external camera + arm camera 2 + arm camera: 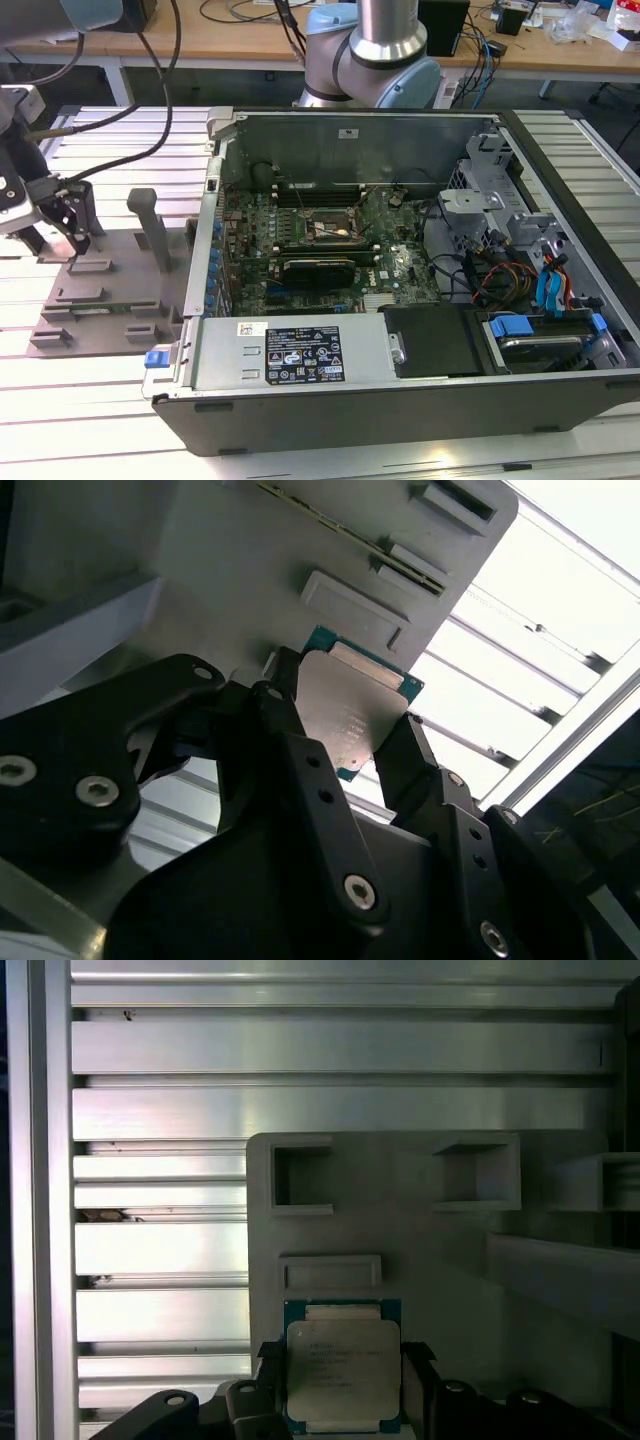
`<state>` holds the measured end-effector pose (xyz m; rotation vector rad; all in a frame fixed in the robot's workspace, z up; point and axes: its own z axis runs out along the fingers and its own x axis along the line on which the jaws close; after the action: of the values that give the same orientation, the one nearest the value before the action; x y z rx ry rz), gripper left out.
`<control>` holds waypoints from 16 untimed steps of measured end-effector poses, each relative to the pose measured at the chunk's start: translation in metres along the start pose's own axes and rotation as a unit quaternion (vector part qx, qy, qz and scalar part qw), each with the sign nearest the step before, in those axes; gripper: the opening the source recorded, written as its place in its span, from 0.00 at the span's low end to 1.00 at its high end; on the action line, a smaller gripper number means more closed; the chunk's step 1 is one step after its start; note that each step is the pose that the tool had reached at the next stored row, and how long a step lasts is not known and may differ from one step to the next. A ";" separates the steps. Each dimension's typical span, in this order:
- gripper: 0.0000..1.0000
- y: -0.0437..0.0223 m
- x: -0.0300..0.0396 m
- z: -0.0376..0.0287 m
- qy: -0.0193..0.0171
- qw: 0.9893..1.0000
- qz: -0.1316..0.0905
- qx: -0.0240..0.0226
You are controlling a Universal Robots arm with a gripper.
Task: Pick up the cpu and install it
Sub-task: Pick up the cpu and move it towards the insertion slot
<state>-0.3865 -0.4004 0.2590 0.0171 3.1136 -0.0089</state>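
Note:
The cpu [343, 1370], a flat square chip with a pale silver top and a teal rim, sits between my two black fingers in both wrist views. My gripper [348, 715] is shut on the cpu [352, 702], one finger pressing each opposite edge. It is close over the grey plastic fixture [430, 1260]; I cannot tell whether it still touches it. In the exterior view my gripper [75, 225] hangs over the far left part of the fixture [120, 290]. The open computer case [330, 385] lies to the exterior view's right, with the motherboard's socket [330, 228] near its middle.
The fixture has raised blocks and an upright grey post [150, 225]. A long black expansion card [320, 268] lies on the motherboard just in front of the socket. Cables and drive bays [530, 290] crowd the case's right side. The arm's base [380, 50] stands behind the case.

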 end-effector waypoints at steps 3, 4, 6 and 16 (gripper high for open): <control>0.55 0.0000 -0.0001 -0.0035 0.000 1.000 0.000 0.000; 0.55 0.0000 -0.0002 -0.0060 0.000 1.000 0.000 0.000; 0.55 -0.0001 -0.0003 -0.0097 0.000 1.000 0.000 0.000; 0.55 -0.0001 -0.0007 -0.0257 0.000 1.000 0.000 0.000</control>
<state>-0.3865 -0.4004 0.2847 0.0170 3.1136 -0.0089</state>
